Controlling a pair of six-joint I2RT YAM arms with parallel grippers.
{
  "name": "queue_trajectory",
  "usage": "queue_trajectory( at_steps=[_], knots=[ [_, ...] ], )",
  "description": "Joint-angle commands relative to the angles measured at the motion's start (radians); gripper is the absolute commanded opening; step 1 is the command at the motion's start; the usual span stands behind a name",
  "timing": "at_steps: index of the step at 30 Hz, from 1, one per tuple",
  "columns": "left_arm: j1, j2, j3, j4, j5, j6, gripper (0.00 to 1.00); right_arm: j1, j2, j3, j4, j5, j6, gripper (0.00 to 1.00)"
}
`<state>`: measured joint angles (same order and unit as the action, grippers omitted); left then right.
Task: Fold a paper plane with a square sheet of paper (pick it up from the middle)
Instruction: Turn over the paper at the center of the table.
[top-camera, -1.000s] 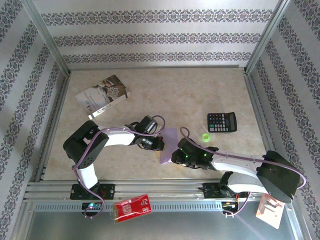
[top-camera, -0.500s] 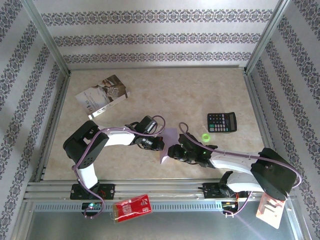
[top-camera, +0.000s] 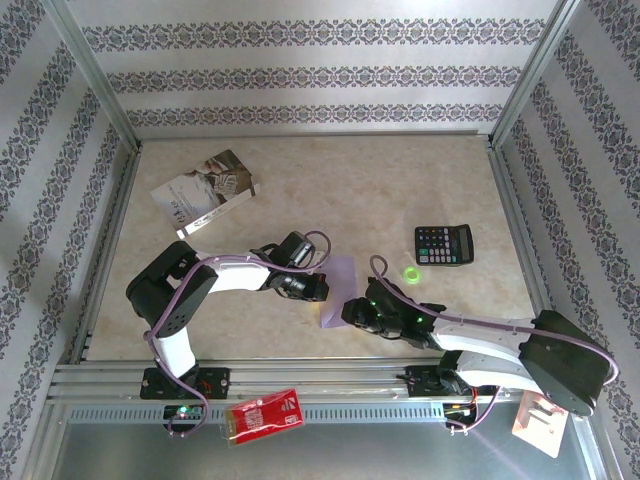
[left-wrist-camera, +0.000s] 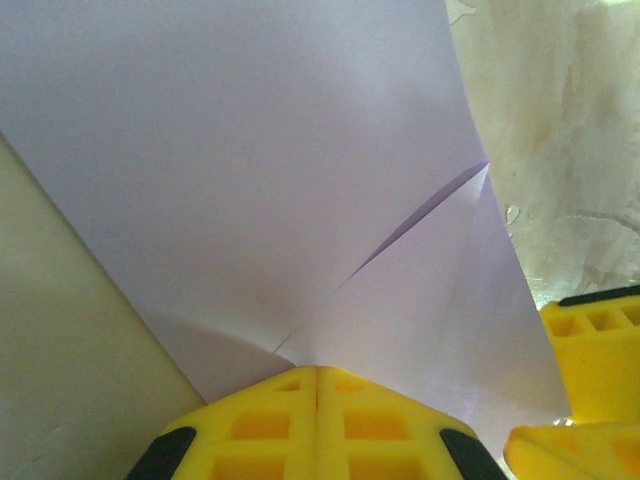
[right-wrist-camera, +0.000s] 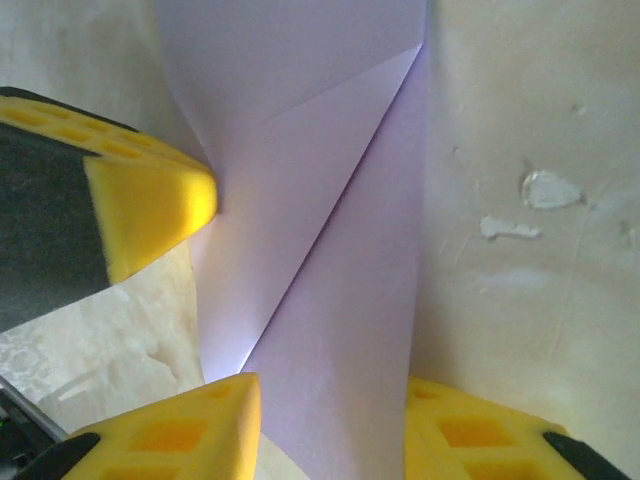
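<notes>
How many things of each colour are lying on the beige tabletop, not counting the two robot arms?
Pale purple: 1, the paper
Black: 1, the calculator
Green: 1, the small ring
Grey-white: 1, the printed booklet
Total: 4

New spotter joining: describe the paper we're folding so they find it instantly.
Start at the beige table, towards its front edge, where the left gripper and right gripper meet. The lilac sheet lies between them: plain, thin and creased, unlike the printed booklet or black calculator.
</notes>
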<state>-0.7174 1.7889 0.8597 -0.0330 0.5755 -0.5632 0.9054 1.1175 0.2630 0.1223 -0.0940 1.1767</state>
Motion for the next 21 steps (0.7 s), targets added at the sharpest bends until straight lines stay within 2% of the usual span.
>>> queue_trajectory(
  at_steps=[1,7,13,16,21],
  knots=[
    [0.010,0.024,-0.028,-0.104,-0.058,0.028,0.00,0.028,-0.031,-0.022,0.021,0.099,0.060,0.31],
    [0.010,0.024,-0.030,-0.102,-0.057,0.020,0.00,0.059,-0.050,-0.036,0.000,0.172,0.109,0.23],
    [0.010,0.013,-0.021,-0.101,-0.053,0.005,0.05,0.067,-0.055,-0.049,-0.014,0.210,0.118,0.09],
    [0.010,-0.010,-0.005,-0.089,-0.037,-0.023,0.18,0.066,-0.068,-0.036,-0.050,0.222,0.069,0.01],
    [0.012,-0.101,0.014,-0.051,-0.021,-0.093,0.38,0.013,-0.139,-0.004,-0.177,0.198,-0.058,0.00]
  ],
)
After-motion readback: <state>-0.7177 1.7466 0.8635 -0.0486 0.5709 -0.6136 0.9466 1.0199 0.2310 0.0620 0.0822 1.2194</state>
